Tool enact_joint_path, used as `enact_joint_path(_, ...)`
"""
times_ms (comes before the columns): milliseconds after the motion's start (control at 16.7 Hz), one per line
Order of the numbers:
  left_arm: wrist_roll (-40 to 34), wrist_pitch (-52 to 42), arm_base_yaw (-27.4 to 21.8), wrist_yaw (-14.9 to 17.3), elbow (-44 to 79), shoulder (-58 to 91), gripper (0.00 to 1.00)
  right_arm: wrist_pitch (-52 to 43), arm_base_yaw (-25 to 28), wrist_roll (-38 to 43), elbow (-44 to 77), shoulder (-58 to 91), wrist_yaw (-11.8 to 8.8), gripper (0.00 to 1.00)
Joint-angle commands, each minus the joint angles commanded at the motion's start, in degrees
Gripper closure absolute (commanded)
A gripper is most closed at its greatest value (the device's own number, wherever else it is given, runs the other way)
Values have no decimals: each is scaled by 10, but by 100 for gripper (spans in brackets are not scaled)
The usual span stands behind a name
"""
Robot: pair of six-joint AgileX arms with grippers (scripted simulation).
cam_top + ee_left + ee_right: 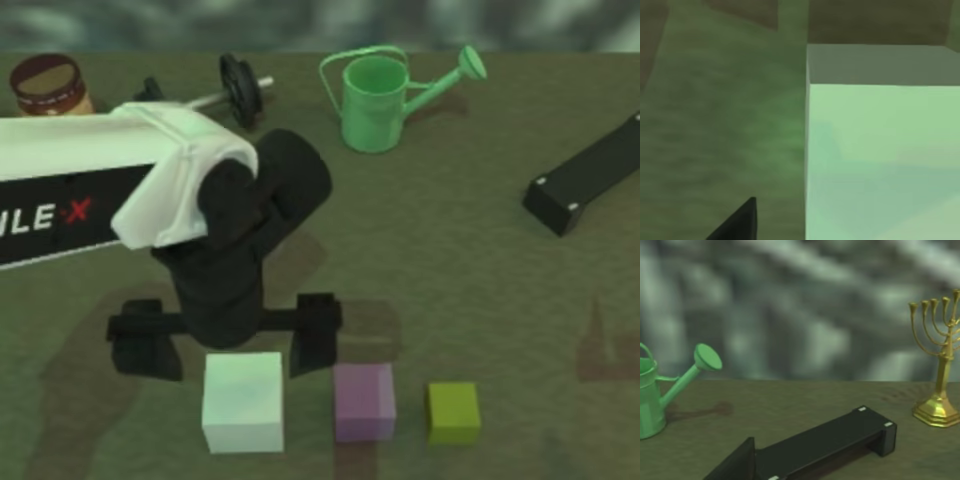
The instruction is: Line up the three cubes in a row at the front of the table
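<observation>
Cubes are seen in a row along the front edge of the table (470, 270), at about 6 o'clock in the top view. The mint-white cube (242, 402) is the largest and sits at the row's left end. The lilac-pink cube (364, 401) is placed just beside it at 3 o'clock, apart from it by a narrow gap. The yellow-green cube (453, 412), the smallest, is set further along at 3 o'clock, also not touching its neighbour.

The left gripper (226, 343) is held just at 12 o'clock of the mint-white cube, pointing down. Its fingers are spread wide: one finger (145, 342) is seen off toward 9 o'clock, the other toward 3 o'clock, close to the gap between the mint-white and lilac-pink cubes. Nothing is gripped. Contact with the mint-white cube cannot be confirmed from above. In the left wrist view one dark fingertip (740, 224) is seen clear of the cube face, with bare table between them.

The right arm is not seen in the top view; its fingers cannot be judged.

Noted at the table's rear: a green watering can (378, 100), a dumbbell (238, 90), a brown jar (48, 85). A black bar (585, 175) lies at 2 o'clock. A gold candelabrum (941, 360) is recorded in the right wrist view.
</observation>
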Motion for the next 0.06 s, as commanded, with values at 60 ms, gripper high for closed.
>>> enact_joint_path(60,0,-4,0,0,2,-2,0,0,0,0,0,0,0,0)
